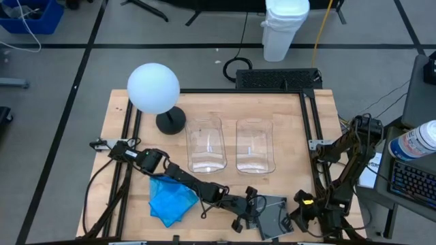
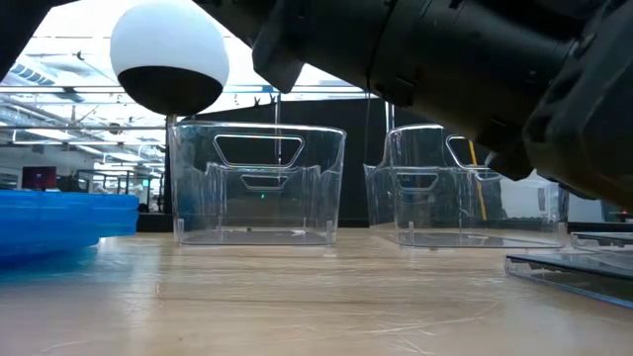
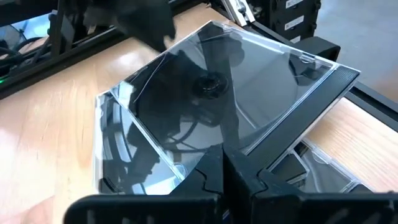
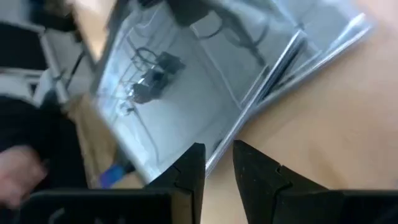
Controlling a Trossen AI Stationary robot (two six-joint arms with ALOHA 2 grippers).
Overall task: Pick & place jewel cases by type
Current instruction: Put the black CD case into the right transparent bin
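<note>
Dark grey jewel cases (image 1: 276, 216) lie near the table's near edge, right of centre. A stack of translucent blue jewel cases (image 1: 170, 197) rests flat on the table to their left, also seen as the blue stack (image 2: 59, 222) in the low view. My left gripper (image 1: 246, 209) reaches in from the left and is shut on nothing at the top dark case (image 3: 217, 81). My right gripper (image 1: 300, 216) sits at the dark cases' right side, slightly open (image 4: 217, 165), with the cases' edge (image 4: 249, 112) just ahead of its fingertips. Whether it touches, I cannot tell. My left gripper is at the top dark case's left edge (image 3: 219, 148) with nothing between the two fingers, coming level from the table's left. That case is tilted, its left edge low and its far side raised above another dark case (image 3: 323, 171) lying flat on the table.
Two clear bins (image 1: 206, 144) (image 1: 255, 145) stand side by side at the table's middle, both without cases. A white globe lamp (image 1: 154, 88) stands on its dark base at the far left. A black frame rail (image 1: 306, 136) runs along the right side.
</note>
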